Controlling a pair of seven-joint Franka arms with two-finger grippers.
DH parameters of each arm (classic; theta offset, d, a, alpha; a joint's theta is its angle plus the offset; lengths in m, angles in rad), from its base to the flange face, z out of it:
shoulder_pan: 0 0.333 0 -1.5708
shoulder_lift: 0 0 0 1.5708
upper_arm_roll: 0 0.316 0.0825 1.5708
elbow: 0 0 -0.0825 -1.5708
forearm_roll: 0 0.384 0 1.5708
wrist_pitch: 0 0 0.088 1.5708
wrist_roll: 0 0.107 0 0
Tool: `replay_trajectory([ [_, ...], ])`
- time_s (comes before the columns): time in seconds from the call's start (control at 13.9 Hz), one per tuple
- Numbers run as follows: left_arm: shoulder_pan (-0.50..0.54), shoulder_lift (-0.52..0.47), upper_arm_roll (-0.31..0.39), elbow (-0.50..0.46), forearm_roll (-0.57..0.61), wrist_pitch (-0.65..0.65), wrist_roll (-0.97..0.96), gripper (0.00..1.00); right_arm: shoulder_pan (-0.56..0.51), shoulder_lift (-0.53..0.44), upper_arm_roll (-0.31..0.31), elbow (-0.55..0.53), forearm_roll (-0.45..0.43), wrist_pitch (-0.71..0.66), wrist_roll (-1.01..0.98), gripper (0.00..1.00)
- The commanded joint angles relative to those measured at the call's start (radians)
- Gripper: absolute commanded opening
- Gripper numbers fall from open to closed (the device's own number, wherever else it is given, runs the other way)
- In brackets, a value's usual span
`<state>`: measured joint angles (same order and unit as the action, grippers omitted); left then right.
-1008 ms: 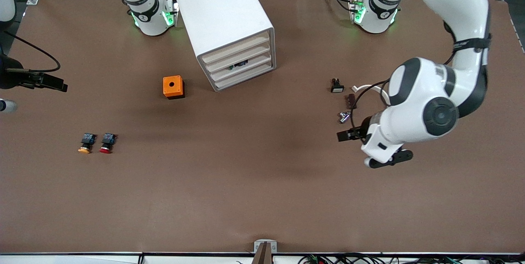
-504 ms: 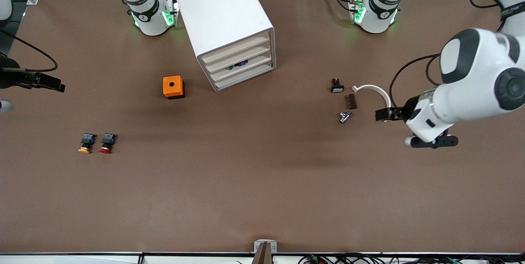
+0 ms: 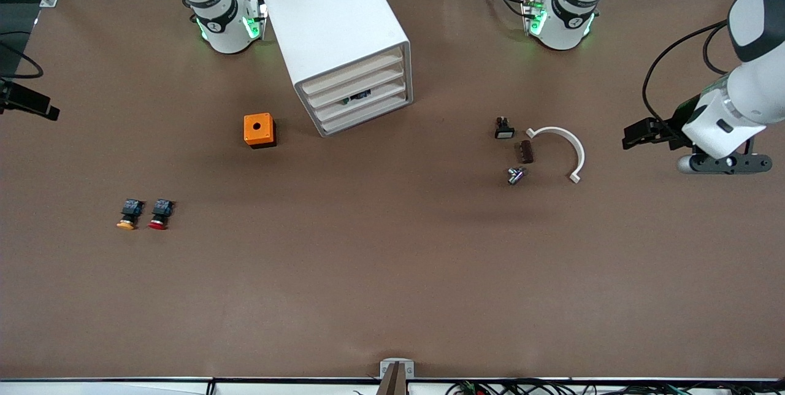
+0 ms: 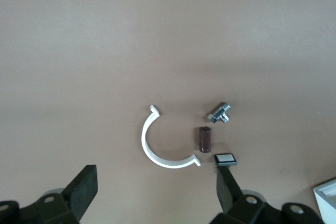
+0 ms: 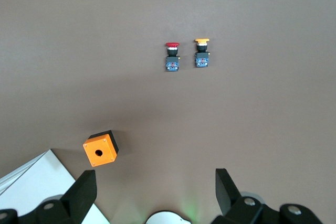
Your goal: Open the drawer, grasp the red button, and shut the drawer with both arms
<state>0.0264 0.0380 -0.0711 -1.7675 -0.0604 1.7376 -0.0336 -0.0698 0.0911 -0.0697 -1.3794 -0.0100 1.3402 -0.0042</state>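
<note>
The red-capped button lies on the brown table near the right arm's end, beside a like button with a yellow-orange cap. Both show in the right wrist view, red and yellow-orange. The white drawer cabinet stands between the arm bases, its drawers pushed in. My right gripper hangs open and empty over the table's edge at the right arm's end. My left gripper is open and empty over bare table at the left arm's end.
An orange box with a hole sits beside the cabinet, nearer the front camera. A white arc, a black switch, a brown piece and a silver piece lie near the left gripper.
The left arm has swung away from the small parts toward its end of the table, uncovering the white arc. The right gripper has drawn back toward the table's edge.
</note>
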Motion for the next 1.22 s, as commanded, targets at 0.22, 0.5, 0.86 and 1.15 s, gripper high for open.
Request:
replay_trajectory([
  [0.22,0.026,-0.076,-0.012,-0.087,0.031,0.115,0.008,1.0,-0.001,0.002,0.018,0.039,-0.011,-0.107,0.001,1.0],
  [0.5,0.024,-0.078,-0.013,-0.079,0.031,0.125,0.008,1.0,-0.001,-0.04,0.018,0.002,0.004,-0.087,0.009,1.0],
  [0.86,0.012,-0.07,-0.006,-0.026,0.031,0.131,0.009,1.0,-0.01,-0.212,0.01,-0.225,0.016,0.032,0.009,1.0],
  [1.15,-0.016,-0.073,0.016,-0.018,0.03,0.128,0.006,1.0,-0.012,-0.264,0.007,-0.271,0.015,0.04,0.007,1.0],
])
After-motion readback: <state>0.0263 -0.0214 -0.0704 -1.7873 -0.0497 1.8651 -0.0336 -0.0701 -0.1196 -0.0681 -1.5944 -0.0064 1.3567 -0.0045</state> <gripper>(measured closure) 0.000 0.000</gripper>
